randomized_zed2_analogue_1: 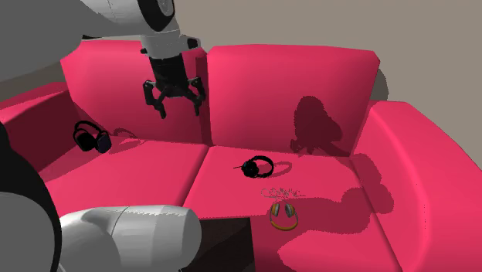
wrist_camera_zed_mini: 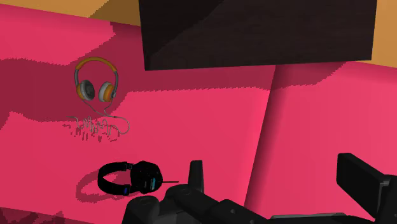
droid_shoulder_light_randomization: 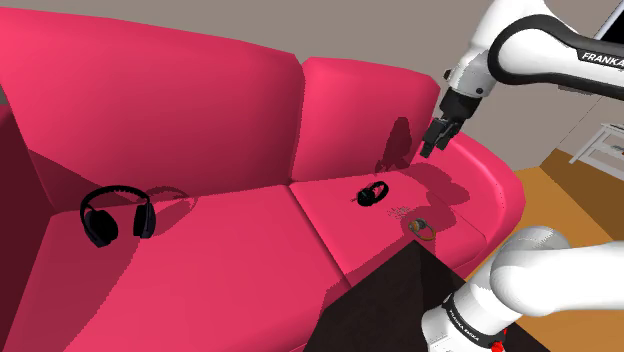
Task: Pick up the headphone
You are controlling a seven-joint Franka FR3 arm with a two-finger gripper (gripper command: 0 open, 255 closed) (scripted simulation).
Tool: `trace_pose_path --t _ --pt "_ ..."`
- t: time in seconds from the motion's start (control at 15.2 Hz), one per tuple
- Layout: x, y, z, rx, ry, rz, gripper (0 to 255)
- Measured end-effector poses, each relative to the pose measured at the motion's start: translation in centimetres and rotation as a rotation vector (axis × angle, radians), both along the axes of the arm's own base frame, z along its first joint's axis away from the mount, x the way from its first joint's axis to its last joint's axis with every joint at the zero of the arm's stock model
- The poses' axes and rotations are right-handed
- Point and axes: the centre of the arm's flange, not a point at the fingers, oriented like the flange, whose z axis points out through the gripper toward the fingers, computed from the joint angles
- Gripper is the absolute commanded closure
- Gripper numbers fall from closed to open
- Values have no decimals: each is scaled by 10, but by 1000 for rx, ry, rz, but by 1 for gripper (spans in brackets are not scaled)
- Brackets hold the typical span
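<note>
Confusion of targets is my first worry, since the pink sofa [droid_shoulder_light_randomization: 200, 120] carries three headsets. At the shoulder view's left, a large black headphone [droid_shoulder_light_randomization: 117, 213] sits on the far seat cushion, well apart from me. Next along, on the cushion below me, lies the small black headphone [wrist_camera_zed_mini: 130, 178]. It is the one nearest my fingers, so I take it as mine to lift. Near it is a tangle of thin wire [wrist_camera_zed_mini: 95, 125], and beyond that an orange-and-grey headphone [wrist_camera_zed_mini: 96, 79] lies by the seat's front edge. My gripper [randomized_zed2_analogue_1: 174, 100] hangs well above the cushion, fingers spread wide, holding nothing.

If I drift on the way down, I could snag the wire or settle on the wrong headset. An off-centre touch might also shove the light black one across the soft seat.

It lies flat, with the ear cups together at one end and the band's arch at the other. Its long axis runs along the sofa's length, the arch pointing to the second exterior view's right, as far as I can tell from this height. That axis seems nearly in line with my finger gap. Closing as I am would span its length and likely slip, so I judge a wrist turn is needed first.
</note>
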Motion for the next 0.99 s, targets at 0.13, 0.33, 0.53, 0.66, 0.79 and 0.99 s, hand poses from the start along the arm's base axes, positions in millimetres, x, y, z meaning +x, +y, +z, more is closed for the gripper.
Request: trace_pose_path --t 0.13,0.33,0.53,0.66,0.79,0.99 --pt "3 -4 -4 -4 4 9 0" --pt "20 -14 -31 -25 26 59 0" --pt "42 -31 -63 -49 53 116 0" --pt "56 -38 -82 -66 69 156 0" --pt "71 -47 -102 -82 85 196 0" --pt "93 -60 -132 -107 111 255 0"
